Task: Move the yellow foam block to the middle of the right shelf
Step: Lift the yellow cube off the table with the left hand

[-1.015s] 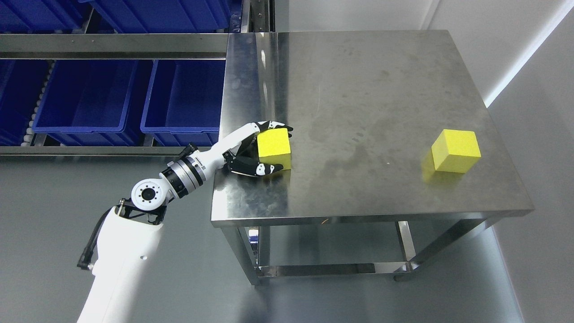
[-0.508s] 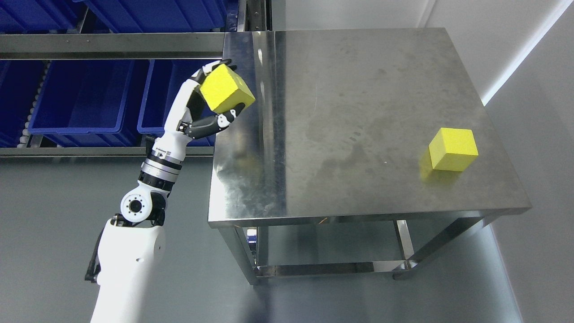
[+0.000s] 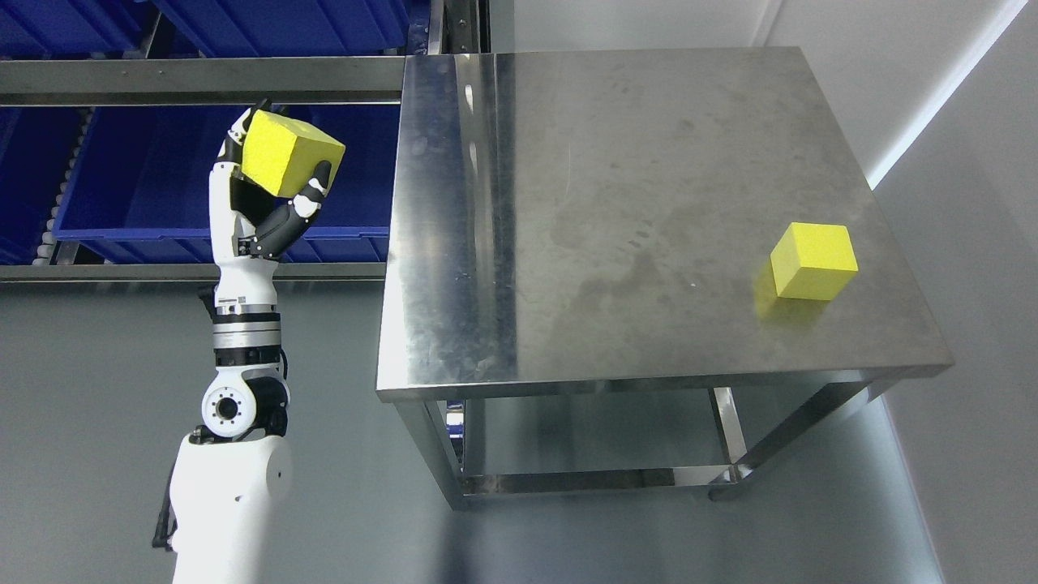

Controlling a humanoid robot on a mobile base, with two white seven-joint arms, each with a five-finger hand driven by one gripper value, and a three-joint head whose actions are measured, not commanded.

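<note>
- The left hand (image 3: 272, 191) is clamped on a yellow block (image 3: 288, 152), thumb under one face and fingertips (image 3: 261, 108) over the far top edge; the block sits tilted, one corner pointing at the worktop (image 3: 649, 243).
- The block is up in the air, off the worktop to its left, in front of the blue bins (image 3: 162, 178) on the rack, just below the steel rail (image 3: 203, 81) above them.
- The right hand is out of sight.
- A second block (image 3: 813, 261) rests near the worktop's right edge, well apart from the carried one (nothing needs doing to it for this step, as far as I can judge).
- The step in hand looks like the carry toward the shelf. Which bay counts as "right shelf middle" cannot be told from this view alone.
- To do it well, I would hold the squeeze constant. Foam gives under pressure, so a firmer pinch would only dent it, and a slacker one could let the tilted block roll out over the thumb.
- Level the block before it enters the bay, so a flat face meets the surface first.
- Mind the rail overhead and the bin rims in front; a raised corner could catch on either.
- Set it down fully, then spread the fingers (not before), and draw the hand straight back.
</note>
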